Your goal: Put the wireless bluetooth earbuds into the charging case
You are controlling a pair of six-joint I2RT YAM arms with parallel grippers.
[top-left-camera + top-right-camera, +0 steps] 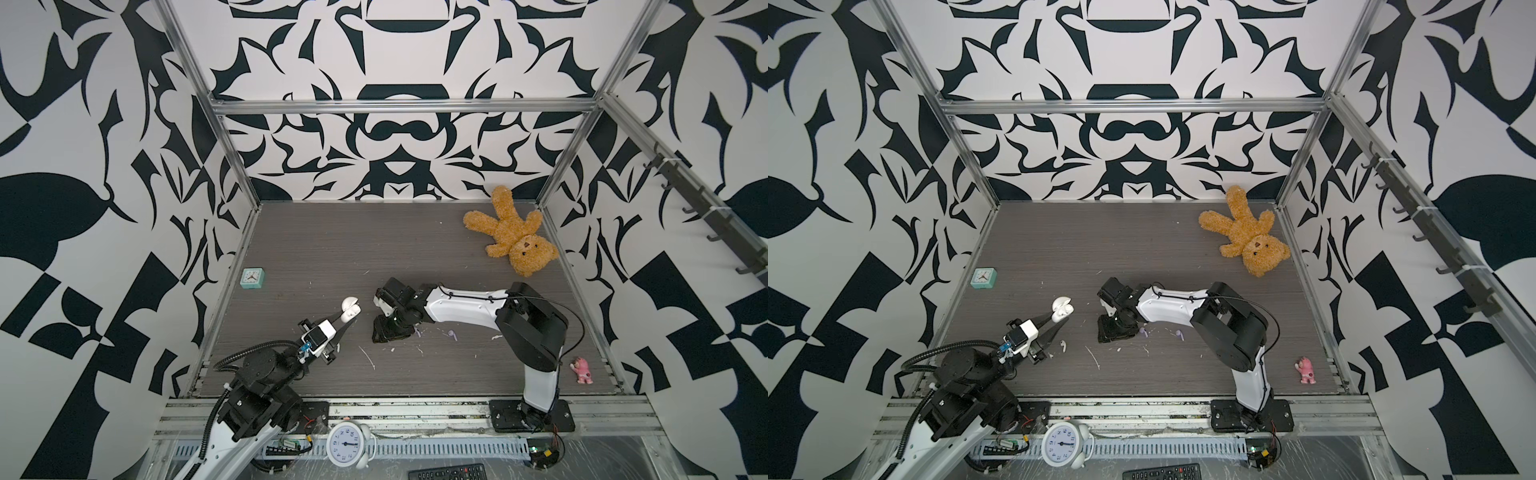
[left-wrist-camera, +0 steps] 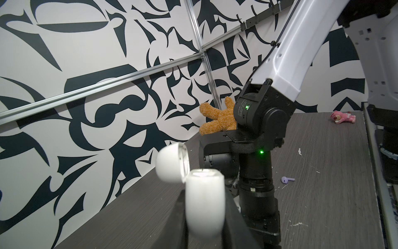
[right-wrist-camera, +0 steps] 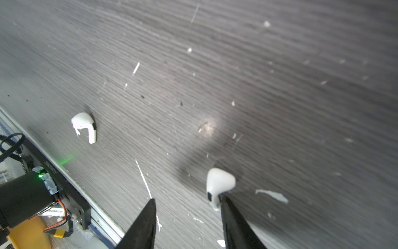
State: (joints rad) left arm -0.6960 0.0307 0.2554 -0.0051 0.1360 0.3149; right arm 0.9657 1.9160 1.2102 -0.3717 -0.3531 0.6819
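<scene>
Now, nearest the front edge, a pink toy (image 1: 582,370) was seen lying on the table (image 1: 415,249), well apart from everything else. Just beyond, a white earbud (image 1: 1063,345) was spotted on the table, right beside the left gripper (image 1: 347,320). That gripper was clamped on the case (image 1: 350,308), which was held upright with its lid (image 2: 172,161) swung open. Across the middle, the right gripper (image 3: 187,198) was pointed down at the table, jaws set apart, nothing pinched between them. A second white earbud (image 3: 218,185) was seen touching the tip of one finger (image 3: 234,222); whether it was lifted could not be told. A purple earbud (image 1: 1143,331) was found just beside that gripper, and another purple earbud (image 1: 1179,333) near it. Far back, a teddy (image 1: 511,232) was sprawled in the corner.
</scene>
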